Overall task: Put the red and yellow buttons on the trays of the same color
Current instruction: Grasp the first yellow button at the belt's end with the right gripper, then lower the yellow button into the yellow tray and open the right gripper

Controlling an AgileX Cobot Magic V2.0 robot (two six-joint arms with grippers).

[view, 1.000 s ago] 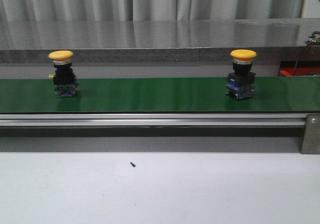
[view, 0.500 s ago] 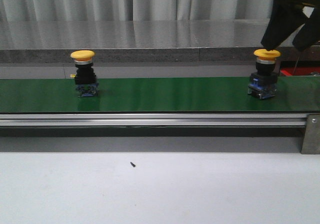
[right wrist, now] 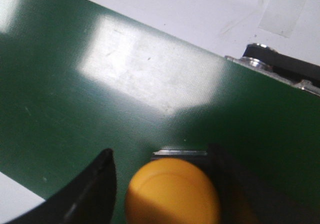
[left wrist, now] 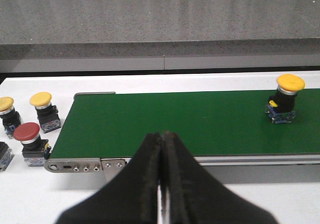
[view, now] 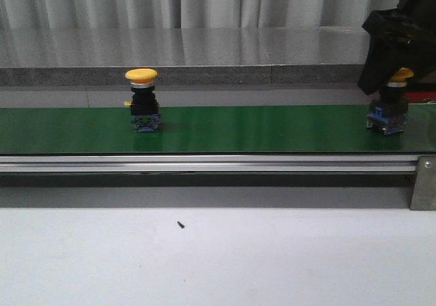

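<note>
Two yellow buttons are carried upright on the green conveyor belt (view: 218, 129): one (view: 387, 105) at its right end, straddled by the parted right gripper (right wrist: 162, 184), another (view: 142, 101) left of centre. The left gripper (left wrist: 162, 184) is pressed together, empty. No trays are visible; nothing is sorted yet.
</note>
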